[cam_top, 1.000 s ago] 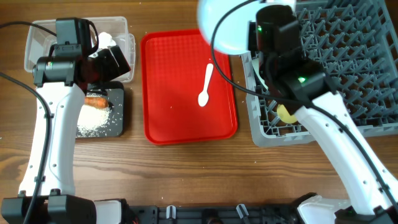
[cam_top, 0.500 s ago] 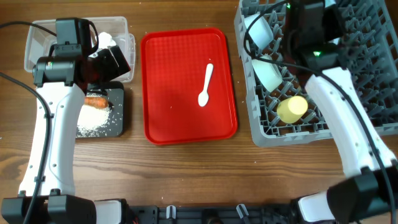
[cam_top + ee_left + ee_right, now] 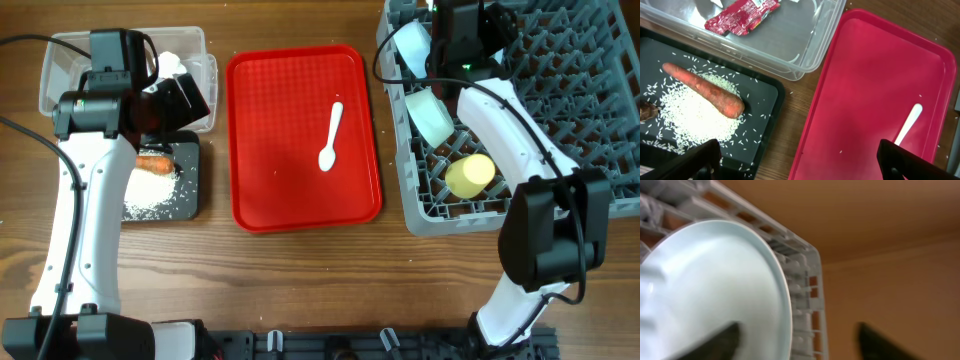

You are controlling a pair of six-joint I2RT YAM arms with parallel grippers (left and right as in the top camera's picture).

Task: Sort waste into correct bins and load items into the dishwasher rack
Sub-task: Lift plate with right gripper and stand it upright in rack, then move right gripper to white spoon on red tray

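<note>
The pale blue plate [image 3: 715,290] stands on edge in the grey dishwasher rack [image 3: 805,287]. My right gripper [image 3: 802,341] is open around its rim, one finger over the plate face and the other well off to the side. From above, that gripper [image 3: 458,28] is at the rack's [image 3: 560,120] back left, next to a pale blue dish [image 3: 412,45], a bowl [image 3: 432,115] and the yellow cup [image 3: 470,175]. My left gripper [image 3: 800,165] is open and holds nothing, above the black tray [image 3: 765,105] holding a carrot [image 3: 705,90], rice [image 3: 695,117] and a brown lump [image 3: 647,111]. The red wrapper [image 3: 740,10] lies in the clear tub [image 3: 810,45].
A flat red tray [image 3: 300,90] lies in the middle with the white spoon [image 3: 331,135] on it. A white tissue [image 3: 170,62] shows in the clear tub [image 3: 60,70] beside my left arm. Bare wooden table runs along the front.
My right arm has brought the plate down from high near the camera into the rack's back left corner, and its jaws have opened. The left arm has not moved.
</note>
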